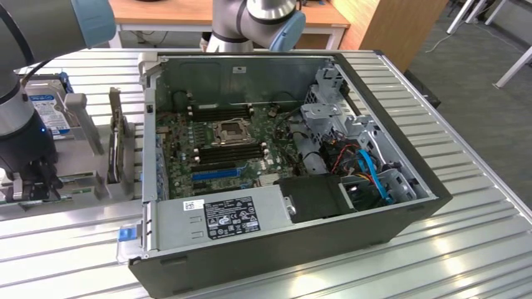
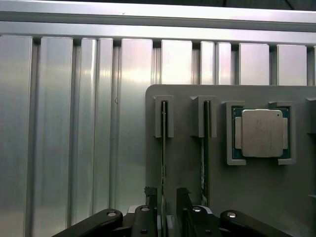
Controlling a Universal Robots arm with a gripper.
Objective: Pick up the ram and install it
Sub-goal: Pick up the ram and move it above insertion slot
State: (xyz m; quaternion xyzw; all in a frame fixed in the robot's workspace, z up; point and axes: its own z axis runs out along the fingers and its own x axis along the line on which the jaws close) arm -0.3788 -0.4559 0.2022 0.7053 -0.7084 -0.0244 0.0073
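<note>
- A ribbed aluminium desk [image 1: 474,249] carries the work; a wooden table [image 1: 166,12] and grey floor lie behind it.
- The tool [image 2: 166,193] hangs low over a grey holder plate [image 2: 256,197] at the exterior view's left, beside the open computer case [image 1: 332,249].
- Its jaws stand wide apart, gripping nothing. One dark fingertip [image 2: 150,191] is on each side of the ram.
- The ram [image 2: 163,148] stands on edge in a narrow slot of the plate, seen edge-on as a thin line. It runs between the fingertips, and a little gap shows on both sides.
- Just beside it, in the next slot, a second thin board [image 2: 204,163] stands on edge in the same way.
- Further along the plate, a square processor [image 2: 261,133] with a pale metal lid lies flat in its own nest.
- In the exterior view, the tool [image 1: 33,187] is at the end of the grey arm [image 1: 17,99], in front of a hard drive [image 1: 46,106] with a blue label.
- An upright expansion card [image 1: 116,143] stands between the arm and the case.
- Inside the case lies the green motherboard [image 1: 179,168], with long black memory slots [image 1: 228,151] near the processor socket [image 1: 230,131].
- A power supply [image 1: 228,215] with a black label sits at the case's near edge.
</note>
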